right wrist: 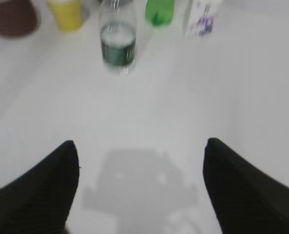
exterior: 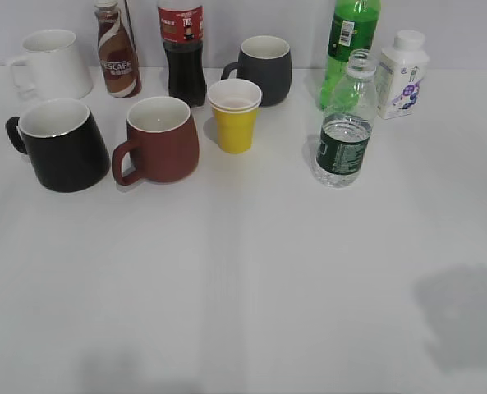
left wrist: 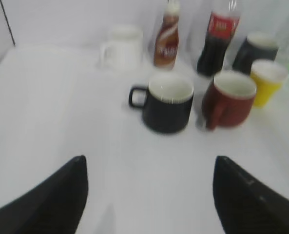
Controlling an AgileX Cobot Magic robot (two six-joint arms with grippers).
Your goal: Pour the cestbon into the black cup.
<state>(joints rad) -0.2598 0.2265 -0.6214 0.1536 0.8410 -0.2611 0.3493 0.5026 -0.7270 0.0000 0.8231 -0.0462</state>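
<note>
The white table [exterior: 243, 279] is seen first. The clear ribbed plastic water bottle with a dark green label [exterior: 344, 123] is stood upright on the right. The glossy black mug [exterior: 58, 145] is set far left, beside a dark red mug [exterior: 157, 139]. The left gripper [left wrist: 149, 195] and right gripper [right wrist: 142, 187] are held wide apart, nothing between their fingers.

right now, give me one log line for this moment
stage: pre-grasp | left gripper: open, empty | right gripper: open, empty | cestbon: upright, uncapped, untouched | black cup: upright, empty

Only the fingers show: left gripper [left wrist: 149, 195] and right gripper [right wrist: 140, 187] each have two chunky black wedge-shaped fingers, matte, faintly textured, tips rounded off.
</note>
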